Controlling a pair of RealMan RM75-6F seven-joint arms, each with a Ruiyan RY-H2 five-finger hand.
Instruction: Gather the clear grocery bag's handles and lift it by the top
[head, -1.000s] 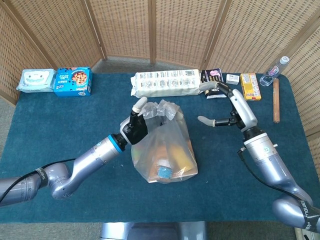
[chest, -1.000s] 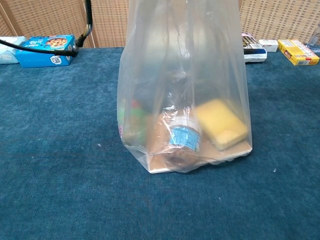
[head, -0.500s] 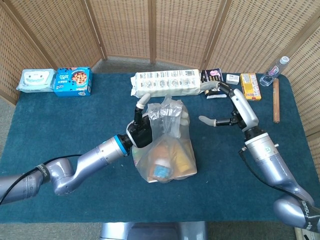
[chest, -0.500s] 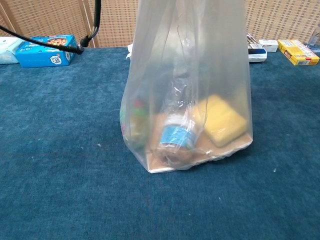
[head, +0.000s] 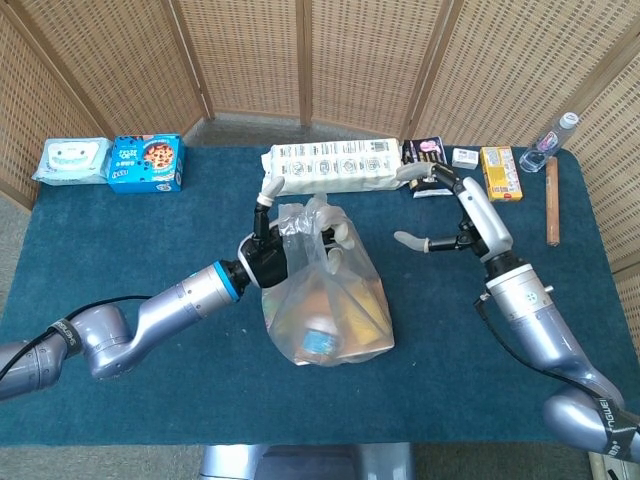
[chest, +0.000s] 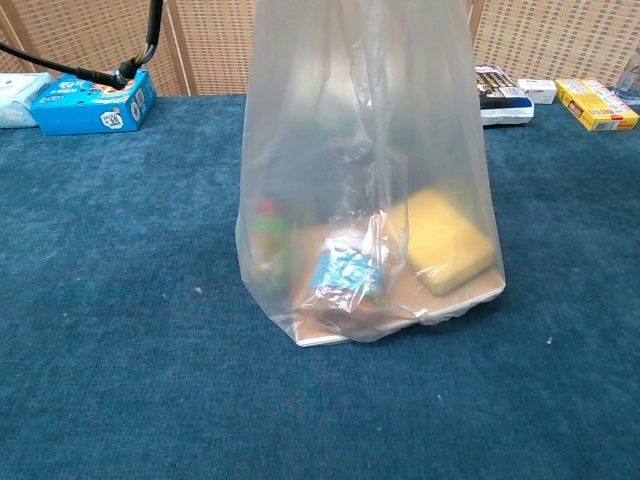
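The clear grocery bag stands in the middle of the blue table, its bunched handles drawn up at the top. My left hand grips the gathered plastic at the bag's upper left. In the chest view the bag fills the centre, with a small bottle, a yellow block and a green item inside; its base still rests on the cloth. My right hand hovers to the right of the bag, fingers spread, holding nothing.
Along the far edge lie a white packet, a blue cookie box, a wipes pack, small boxes, a water bottle and a wooden stick. Wicker screens stand behind the table.
My left hand has shifted slightly left and back with the bag's top, pulling the plastic taut. The bottle inside has tipped and shifted. The right hand has barely moved.
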